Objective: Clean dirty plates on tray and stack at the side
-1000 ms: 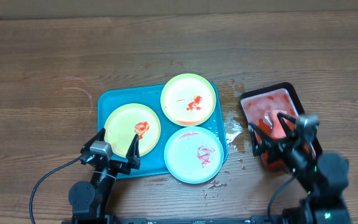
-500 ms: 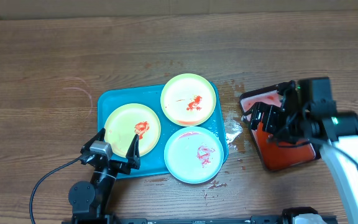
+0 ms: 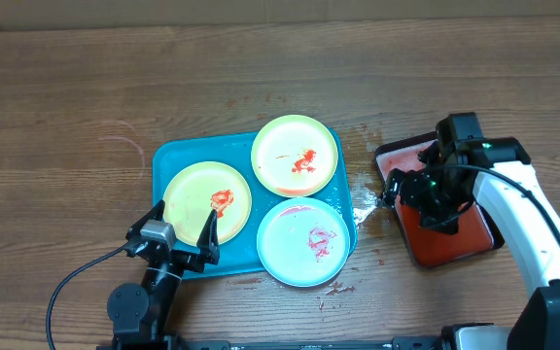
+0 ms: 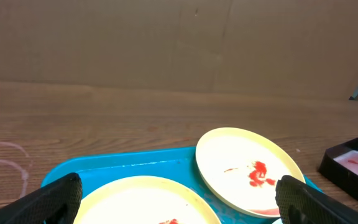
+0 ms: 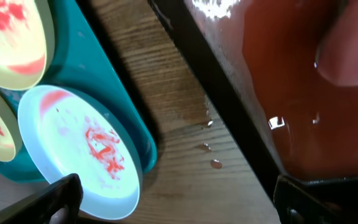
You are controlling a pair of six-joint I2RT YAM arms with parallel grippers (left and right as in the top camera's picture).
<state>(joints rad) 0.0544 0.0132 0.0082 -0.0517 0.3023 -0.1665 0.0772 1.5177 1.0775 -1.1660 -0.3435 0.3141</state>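
The plates (image 3: pixel 295 156) look light, stiff and slick, best pinched at the rim; left end effector (image 3: pixel 185 216) and right end effector (image 5: pixel 179 190) gape apart.

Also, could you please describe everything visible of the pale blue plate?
The pale blue plate is round and shallow, plastic by its look, with a raised rim. Red sauce smears mark its middle, and a fainter pink streak its far side. It lies flat in the near right corner of the turquoise tray, its near edge overhanging the rim.
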